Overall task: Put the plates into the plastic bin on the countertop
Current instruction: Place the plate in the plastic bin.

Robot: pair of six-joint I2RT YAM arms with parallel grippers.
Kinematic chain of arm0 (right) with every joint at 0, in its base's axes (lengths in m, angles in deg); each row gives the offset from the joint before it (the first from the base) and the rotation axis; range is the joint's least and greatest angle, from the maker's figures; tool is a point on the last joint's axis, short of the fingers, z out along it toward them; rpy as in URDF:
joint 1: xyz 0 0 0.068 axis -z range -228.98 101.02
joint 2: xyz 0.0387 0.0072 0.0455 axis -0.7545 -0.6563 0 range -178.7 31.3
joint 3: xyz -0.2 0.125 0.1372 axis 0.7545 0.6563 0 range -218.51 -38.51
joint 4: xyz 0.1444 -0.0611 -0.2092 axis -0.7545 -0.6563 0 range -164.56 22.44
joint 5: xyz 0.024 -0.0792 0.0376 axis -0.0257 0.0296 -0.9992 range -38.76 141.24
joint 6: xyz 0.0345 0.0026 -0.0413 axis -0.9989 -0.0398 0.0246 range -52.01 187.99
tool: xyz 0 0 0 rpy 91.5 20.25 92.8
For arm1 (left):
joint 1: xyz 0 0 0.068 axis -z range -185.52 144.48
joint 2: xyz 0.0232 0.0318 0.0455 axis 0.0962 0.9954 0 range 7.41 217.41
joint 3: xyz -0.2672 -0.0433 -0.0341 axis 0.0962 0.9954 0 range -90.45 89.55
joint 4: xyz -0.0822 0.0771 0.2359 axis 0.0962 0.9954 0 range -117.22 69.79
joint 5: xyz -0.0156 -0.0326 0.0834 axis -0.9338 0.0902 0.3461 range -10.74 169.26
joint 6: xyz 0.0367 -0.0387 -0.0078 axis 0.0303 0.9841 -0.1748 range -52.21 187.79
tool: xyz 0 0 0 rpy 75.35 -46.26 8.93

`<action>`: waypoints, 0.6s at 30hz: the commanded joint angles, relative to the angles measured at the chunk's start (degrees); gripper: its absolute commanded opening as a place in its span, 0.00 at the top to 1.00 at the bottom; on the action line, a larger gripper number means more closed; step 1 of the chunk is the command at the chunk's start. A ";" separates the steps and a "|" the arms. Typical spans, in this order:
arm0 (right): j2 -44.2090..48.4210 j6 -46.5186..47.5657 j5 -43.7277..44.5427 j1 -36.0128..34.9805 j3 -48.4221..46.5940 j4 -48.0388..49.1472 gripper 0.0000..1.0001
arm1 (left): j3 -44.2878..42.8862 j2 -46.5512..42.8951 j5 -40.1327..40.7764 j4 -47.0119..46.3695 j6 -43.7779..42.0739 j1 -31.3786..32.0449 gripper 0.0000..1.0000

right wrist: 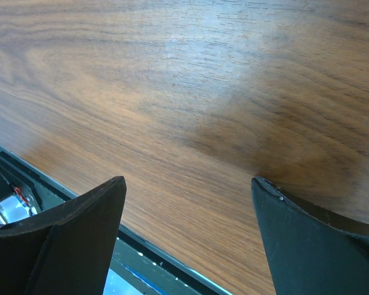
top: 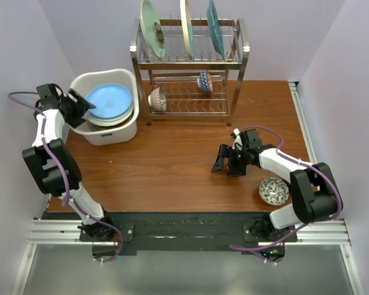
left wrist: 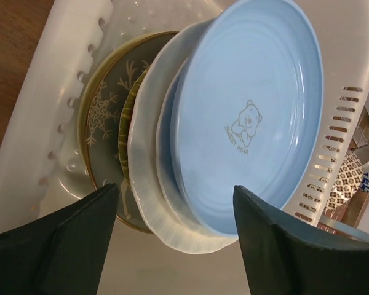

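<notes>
The white plastic bin [top: 114, 134] stands at the back left of the countertop [top: 172, 166]. A light blue plate [top: 109, 101] tops the stack inside it. In the left wrist view the blue plate [left wrist: 252, 110] with a small bear print lies on a white plate [left wrist: 149, 153] and a grey plate [left wrist: 104, 117], all inside the bin [left wrist: 49, 123]. My left gripper [top: 85, 106] [left wrist: 175, 189] is open at the bin's left rim, holding nothing. Three more plates [top: 186, 24] stand upright on the rack's top tier. My right gripper [top: 224, 169] [right wrist: 187, 181] is open above bare wood.
A two-tier metal dish rack [top: 237, 67] stands at the back centre, with two small patterned bowls [top: 158, 98] [top: 204, 80] on its lower tier. Another patterned bowl [top: 273, 190] sits on the countertop near the right arm's base. Walls close in on both sides.
</notes>
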 commanded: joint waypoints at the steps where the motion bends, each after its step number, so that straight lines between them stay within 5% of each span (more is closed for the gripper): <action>1: 1.19 0.99 -0.30 -0.03 -0.10 0.24 0.13 | 1.85 -6.14 -0.31 -1.62 -2.09 -0.29 0.17; 6: 1.89 1.17 -0.47 -0.12 -0.10 -0.11 0.13 | 5.37 -11.68 -1.11 -2.50 -3.05 -0.29 0.00; 18: 8.66 1.52 0.58 -0.12 -0.27 -1.34 0.01 | 11.70 -26.18 -3.74 -3.21 -8.94 2.07 0.00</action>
